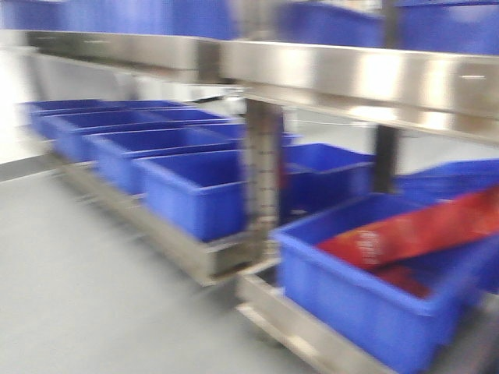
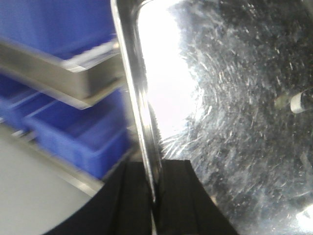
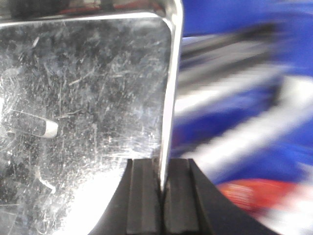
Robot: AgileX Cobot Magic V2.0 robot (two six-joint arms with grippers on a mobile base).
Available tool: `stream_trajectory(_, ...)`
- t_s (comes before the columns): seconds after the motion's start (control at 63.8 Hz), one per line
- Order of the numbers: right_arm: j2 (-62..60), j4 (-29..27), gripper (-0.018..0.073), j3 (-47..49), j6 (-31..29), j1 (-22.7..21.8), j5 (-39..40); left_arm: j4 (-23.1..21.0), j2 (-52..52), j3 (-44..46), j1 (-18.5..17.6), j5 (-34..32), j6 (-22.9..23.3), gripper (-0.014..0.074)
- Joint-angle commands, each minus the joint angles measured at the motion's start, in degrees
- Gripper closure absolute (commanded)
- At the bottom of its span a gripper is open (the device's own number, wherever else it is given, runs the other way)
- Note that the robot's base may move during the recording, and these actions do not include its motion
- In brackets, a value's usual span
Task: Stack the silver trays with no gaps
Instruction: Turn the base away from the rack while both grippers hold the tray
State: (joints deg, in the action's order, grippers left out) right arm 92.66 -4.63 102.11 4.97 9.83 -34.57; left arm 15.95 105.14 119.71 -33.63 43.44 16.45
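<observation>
Tray (image 2: 234, 122) between left hand (image 2: 154, 196) and right hand (image 3: 162, 196); bins (image 1: 195, 195) on rack (image 1: 210, 261).

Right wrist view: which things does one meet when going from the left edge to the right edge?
Scratched, shiny silver steel tray → its thin upright rim, pinched low down between the right gripper's black fingers → blurred blue plastic bins → blurred red object, low at right.

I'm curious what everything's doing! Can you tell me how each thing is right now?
Left gripper: shut on the silver tray rim.
Right gripper: shut on a silver tray rim.
Front blue bin: open, red packets inside.
Other blue bins: open, look empty, though blurry.
</observation>
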Motion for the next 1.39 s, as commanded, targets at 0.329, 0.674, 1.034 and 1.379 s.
stream_trajectory(0.329,-0.9,-1.6,0.0639,0.5,-1.0,0.6,3.8,-1.3,-0.8,0.6,-0.7,-2.6,-0.8,0.0601)
stream_trajectory(0.674,-0.9,-1.6,0.0639,0.5,-1.0,0.6,3.8,-1.2,-0.8,0.6,-0.7,-2.5,-0.8,0.0601)
stream_trajectory(1.034,-0.9,-1.6,0.0639,0.5,-1.0,0.6,3.8,-1.2,-0.8,0.6,-0.7,-2.5,-0.8,0.0601)
stream_trajectory(1.379,-0.9,-1.6,0.0639,0.5,-1.0,0.6,3.8,-1.2,-0.8,0.6,-0.7,-2.5,-0.8,0.0601)
